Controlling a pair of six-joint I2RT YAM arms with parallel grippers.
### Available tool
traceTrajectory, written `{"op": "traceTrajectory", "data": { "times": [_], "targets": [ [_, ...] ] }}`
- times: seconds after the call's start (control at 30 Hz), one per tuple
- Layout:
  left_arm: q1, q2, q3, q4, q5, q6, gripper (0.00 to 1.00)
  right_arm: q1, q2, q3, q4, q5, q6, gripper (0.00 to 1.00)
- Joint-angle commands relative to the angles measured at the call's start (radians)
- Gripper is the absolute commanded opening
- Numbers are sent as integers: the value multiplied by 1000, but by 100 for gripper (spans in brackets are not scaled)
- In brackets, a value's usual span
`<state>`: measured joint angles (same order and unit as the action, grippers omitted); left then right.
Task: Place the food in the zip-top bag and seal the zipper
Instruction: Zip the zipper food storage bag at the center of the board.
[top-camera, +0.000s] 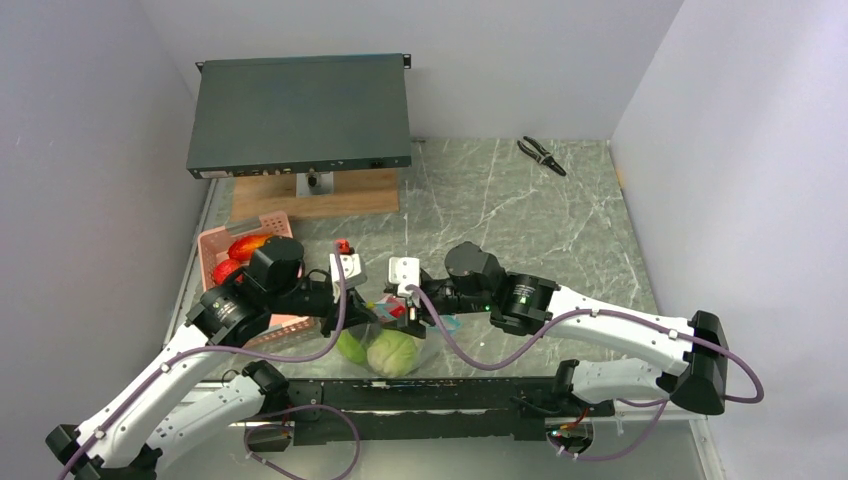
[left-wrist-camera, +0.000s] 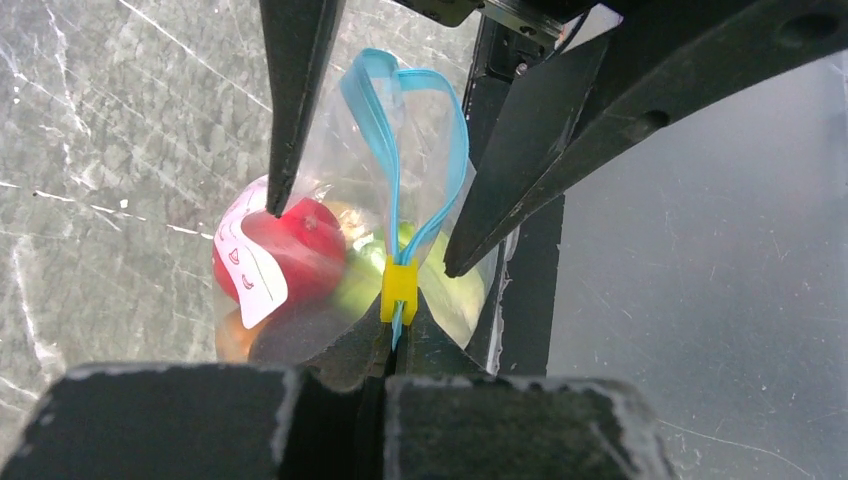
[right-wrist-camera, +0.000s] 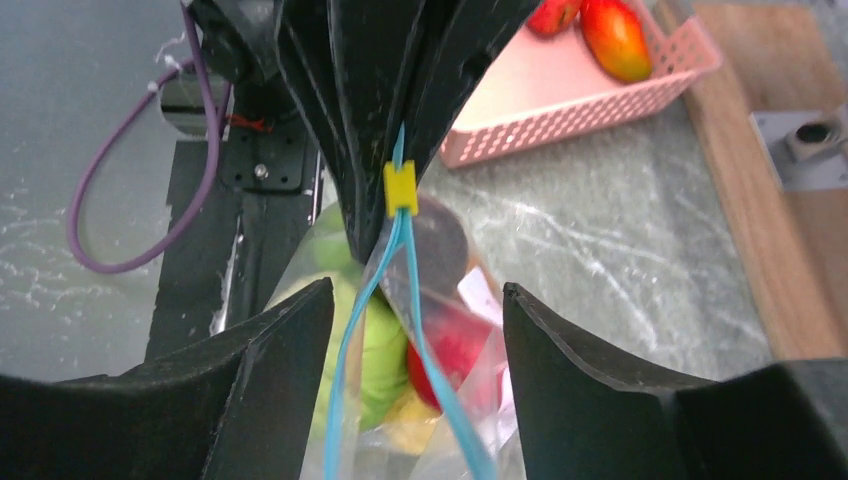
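The zip-top bag hangs at the table's near edge with green, red and yellow food inside. Its mouth is open: the two teal zipper strips spread apart from a yellow slider. My left gripper is shut on the zipper end just behind the slider. My right gripper is open, one finger on each side of the spread strips, touching neither. In the top view the left gripper and the right gripper meet above the bag.
A pink slotted basket at the left holds red and orange food. A dark box on a wooden stand is at the back, pliers at the back right. A black rail runs along the near edge.
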<state>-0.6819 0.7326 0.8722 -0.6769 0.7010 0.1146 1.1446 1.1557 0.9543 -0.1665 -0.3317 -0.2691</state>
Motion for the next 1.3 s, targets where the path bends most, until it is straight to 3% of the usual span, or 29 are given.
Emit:
{"op": "traceTrajectory", "data": {
  "times": [0.0,0.13,0.27,0.47,0.7,0.93,1.17,1.27],
  "targets": [
    [2,-17,17,53,54,-16,0,1,-31,13,160,-37,-4,62],
    [1,-24,13,58,54,-24,0,1,-16,34,137,-78,-8,37],
    [2,-24,8,72,54,-30,0,1,6,51,140,-116,18,26],
    [2,-16,5,74,50,-36,0,1,-2,62,162,-126,50,34],
    [1,-16,3,82,58,-41,0,1,25,106,121,-147,48,34],
    [1,-6,3,74,72,-38,0,1,48,129,114,-183,48,23],
    [2,-11,0,71,69,-31,0,1,63,130,109,-174,45,1],
    [1,-25,-12,72,48,-26,0,1,58,123,102,-149,49,0]
  ]
}}
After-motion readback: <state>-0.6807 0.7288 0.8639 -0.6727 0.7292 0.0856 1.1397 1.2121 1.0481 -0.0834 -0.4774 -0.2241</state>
